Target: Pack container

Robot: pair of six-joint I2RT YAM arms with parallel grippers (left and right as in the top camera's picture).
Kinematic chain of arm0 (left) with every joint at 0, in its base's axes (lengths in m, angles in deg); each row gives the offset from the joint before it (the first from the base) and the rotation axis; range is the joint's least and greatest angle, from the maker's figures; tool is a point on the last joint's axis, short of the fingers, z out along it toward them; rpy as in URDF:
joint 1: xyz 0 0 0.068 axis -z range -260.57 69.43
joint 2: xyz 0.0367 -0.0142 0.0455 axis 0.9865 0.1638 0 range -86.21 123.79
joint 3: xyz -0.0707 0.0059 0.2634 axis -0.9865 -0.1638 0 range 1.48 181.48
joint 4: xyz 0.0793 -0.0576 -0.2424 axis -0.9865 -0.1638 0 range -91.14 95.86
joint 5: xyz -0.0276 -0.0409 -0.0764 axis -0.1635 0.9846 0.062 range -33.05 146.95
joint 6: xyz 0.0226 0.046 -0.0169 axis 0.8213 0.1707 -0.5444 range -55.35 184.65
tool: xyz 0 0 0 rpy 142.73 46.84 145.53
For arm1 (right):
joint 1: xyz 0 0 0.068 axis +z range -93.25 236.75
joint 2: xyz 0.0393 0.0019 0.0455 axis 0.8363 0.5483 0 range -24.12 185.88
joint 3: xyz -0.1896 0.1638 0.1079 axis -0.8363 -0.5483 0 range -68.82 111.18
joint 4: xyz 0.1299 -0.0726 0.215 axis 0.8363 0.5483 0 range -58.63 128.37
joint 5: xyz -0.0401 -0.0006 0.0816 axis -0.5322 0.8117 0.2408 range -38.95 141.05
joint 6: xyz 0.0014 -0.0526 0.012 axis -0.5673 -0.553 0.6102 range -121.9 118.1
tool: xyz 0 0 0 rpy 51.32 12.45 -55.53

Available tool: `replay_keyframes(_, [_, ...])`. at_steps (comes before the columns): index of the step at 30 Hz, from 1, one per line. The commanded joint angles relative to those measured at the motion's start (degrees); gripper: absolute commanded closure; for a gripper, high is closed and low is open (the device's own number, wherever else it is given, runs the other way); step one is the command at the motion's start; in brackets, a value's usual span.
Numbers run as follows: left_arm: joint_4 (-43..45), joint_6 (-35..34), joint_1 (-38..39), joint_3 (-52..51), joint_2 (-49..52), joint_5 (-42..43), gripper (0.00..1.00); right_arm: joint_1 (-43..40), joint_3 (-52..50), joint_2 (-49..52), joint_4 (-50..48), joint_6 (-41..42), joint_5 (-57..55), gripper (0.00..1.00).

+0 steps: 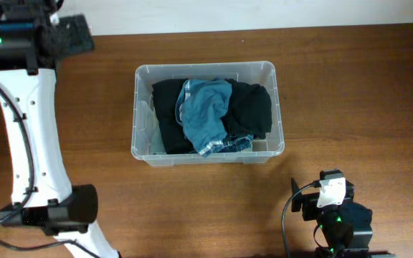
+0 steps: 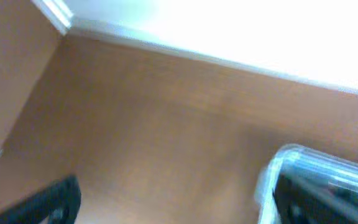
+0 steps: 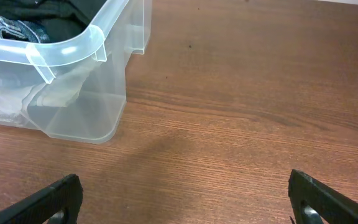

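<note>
Clear plastic container [image 1: 206,67] sits mid-desk, nearer the far edge, holding clothes [image 1: 205,109]. Left gripper [image 2: 174,206], at the far-left corner, and right gripper [image 3: 182,202], at the near edge, both gape empty.

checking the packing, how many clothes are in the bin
2: a blue denim piece lies on top in the middle of the bin; black cloth shows on both sides beneath it, possibly more than one piece. More may be hidden.

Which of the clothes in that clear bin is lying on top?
The light blue denim piece: it lies across the middle of the bin, draped over the black clothes that show on either side of it.
</note>
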Motion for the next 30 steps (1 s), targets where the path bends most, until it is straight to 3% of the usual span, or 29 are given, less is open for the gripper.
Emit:
replay_keyframes(1, [13.27,11.37,2.23,-16.35,-9.70,8.24,0.01,-0.48,-0.39,-0.52,-0.15,-0.33,0.48,0.01])
replay_keyframes(5, [26.23,12.94,2.58,-39.21,-22.56,8.02,0.00,-0.48,-0.39,-0.52,-0.15,-0.33,0.48,0.01])
replay_keyframes(11, [38.16,14.95,2.47,-70.10,-43.23,7.23,0.01,-0.48,-0.39,-0.52,-0.15,-0.33,0.48,0.02])
replay_keyframes(15, [40.52,18.29,2.47,-83.14,-54.53,7.19,0.00,-0.48,-0.39,-0.52,-0.15,-0.33,0.48,0.01])
replay_keyframes(26, [53.55,18.47,2.49,-119.10,-92.02,7.45,0.01,-0.48,-0.39,-0.52,-0.15,-0.33,0.48,0.01])
replay_keyframes(30, [57.86,18.45,2.49,-128.69,-98.60,8.55,0.01,-0.48,-0.39,-0.52,-0.15,-0.33,0.48,0.02])
